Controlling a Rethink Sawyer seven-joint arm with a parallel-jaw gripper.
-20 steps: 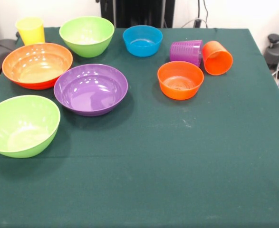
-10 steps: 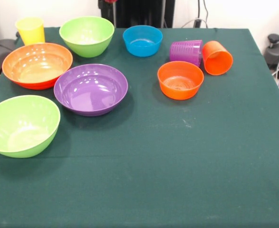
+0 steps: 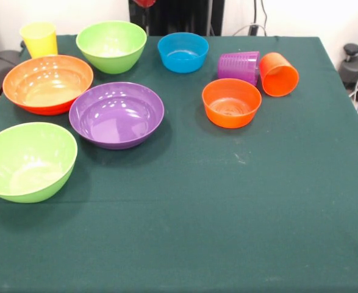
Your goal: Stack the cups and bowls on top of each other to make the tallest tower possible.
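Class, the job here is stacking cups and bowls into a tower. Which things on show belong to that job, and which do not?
Belong:
yellow cup
purple cup
orange cup
large orange bowl
purple bowl
far green bowl
near green bowl
blue bowl
small orange bowl

Do not belong:
green tablecloth

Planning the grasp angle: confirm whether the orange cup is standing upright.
No, the orange cup lies tipped on its side beside the purple cup, its open mouth facing the camera.
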